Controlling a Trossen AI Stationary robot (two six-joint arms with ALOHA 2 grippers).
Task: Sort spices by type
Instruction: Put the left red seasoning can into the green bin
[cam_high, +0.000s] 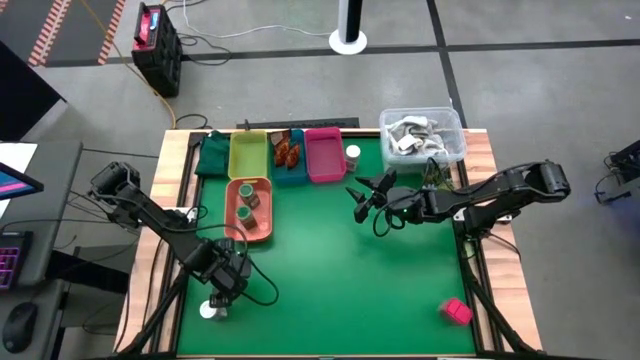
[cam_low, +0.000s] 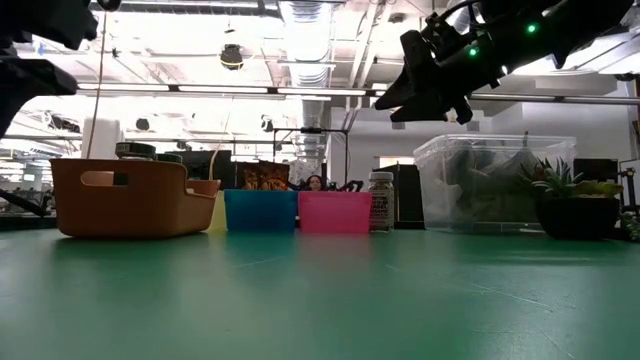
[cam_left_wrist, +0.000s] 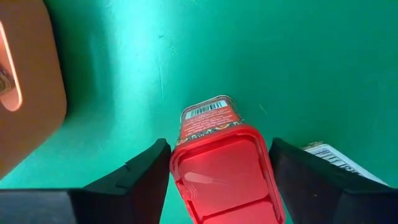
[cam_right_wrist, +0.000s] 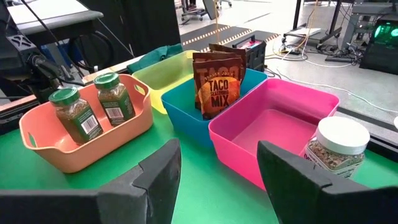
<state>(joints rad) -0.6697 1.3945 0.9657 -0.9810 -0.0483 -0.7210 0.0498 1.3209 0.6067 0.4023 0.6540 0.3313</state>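
Hovering low over the near-left corner of the green table, the left gripper is straddling a red-lidded spice tin — fingers closed on either side, clamped on it. In the left wrist view, a barcode is showing on the tin's far end, other print too small to read; a second barcoded item is lying just beside the tin, and the orange tray is sitting close by.

Right gripper is hanging in the air mid-table w/ fingers parted, holding nothing, facing the row of trays at the far edge. Sitting in that row — yellow tray, blue tray, pink tray, w/ a dark green cloth to the yellow one's left. Two green-lidded jars are standing in the orange tray, barcodes outward. Brown packets reading "TACO SEASONING MIX" are leaning upright in the blue tray. A white-lidded jar is standing just beside the pink tray; to its right, a clear tub and a potted plant. A pink box is lying alone near the table's near-right corner, well apart from both arms.
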